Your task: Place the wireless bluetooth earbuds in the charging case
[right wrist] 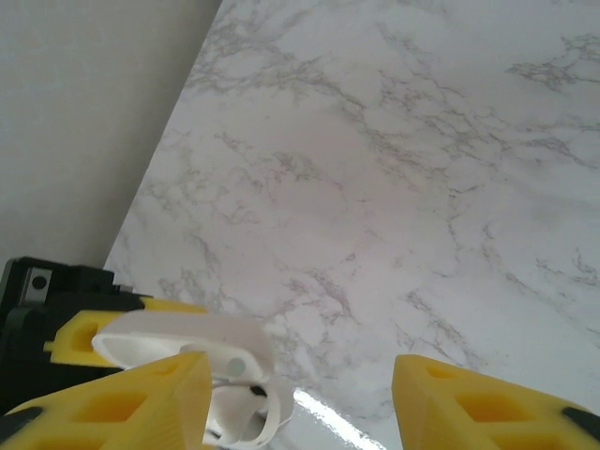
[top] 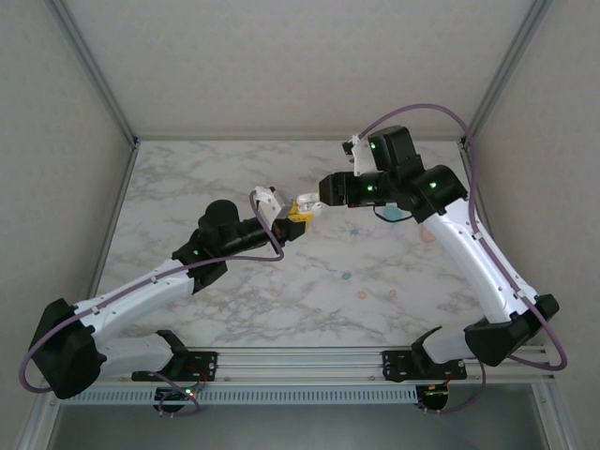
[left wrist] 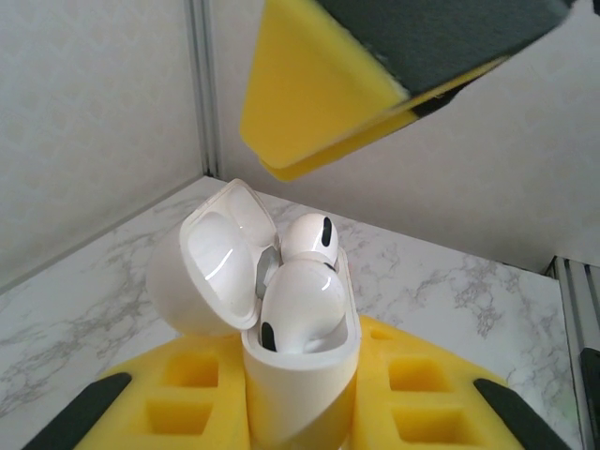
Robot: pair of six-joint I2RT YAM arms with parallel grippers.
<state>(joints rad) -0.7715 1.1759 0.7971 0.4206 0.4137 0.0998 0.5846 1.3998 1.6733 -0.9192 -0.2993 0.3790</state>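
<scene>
Because your left gripper (top: pixel 292 223) pinches the glossy white plastic charging case (left wrist: pixel 300 384) upright, its lid (left wrist: pixel 211 272) hinged back toward 9 o'clock, both white pebble-like earbuds (left wrist: pixel 302 302) rest in its wells. Your right gripper (right wrist: pixel 298 375) hangs spread at 12 o'clock, probably to press them home.

The charging case (left wrist: pixel 300 403) stands between the left gripper's (top: pixel 292 223) fingers above the table (top: pixel 187 187), its lid (left wrist: pixel 211 267) swung back. Two earbuds (left wrist: pixel 302 305) sit in it, one behind the other. The right gripper (top: pixel 313 202) hangs at its open mouth. Nearer and rightward, small blue and pink spots lie scattered.
</scene>
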